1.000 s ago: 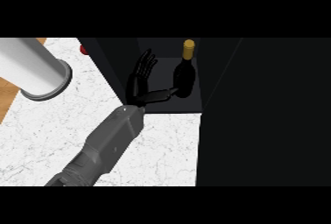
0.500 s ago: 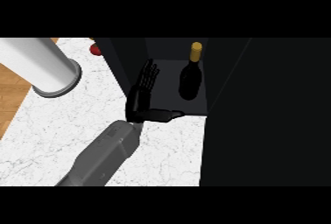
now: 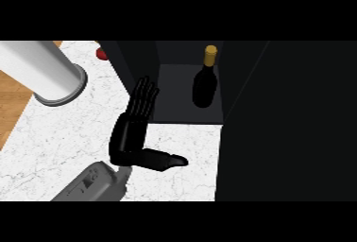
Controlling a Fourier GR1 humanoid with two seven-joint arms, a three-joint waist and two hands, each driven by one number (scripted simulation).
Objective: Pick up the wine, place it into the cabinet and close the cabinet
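The wine (image 3: 204, 85) stands upright inside the cabinet (image 3: 182, 101), so placing looks done and closing is the step in hand. Only 1 hand (image 3: 136, 127) shows; which side it is I cannot tell. It hangs over the table (image 3: 77, 137) at the cabinet's front left edge, fingers straight and together, thumb stuck out sideways, holding nothing and apart from the bottle. Next it must find the door, probably the dark panel (image 3: 286, 123) on the right, and swing it shut. A white cylinder (image 3: 38, 71) and a small red thing (image 3: 102, 53) sit left, clear of the way.
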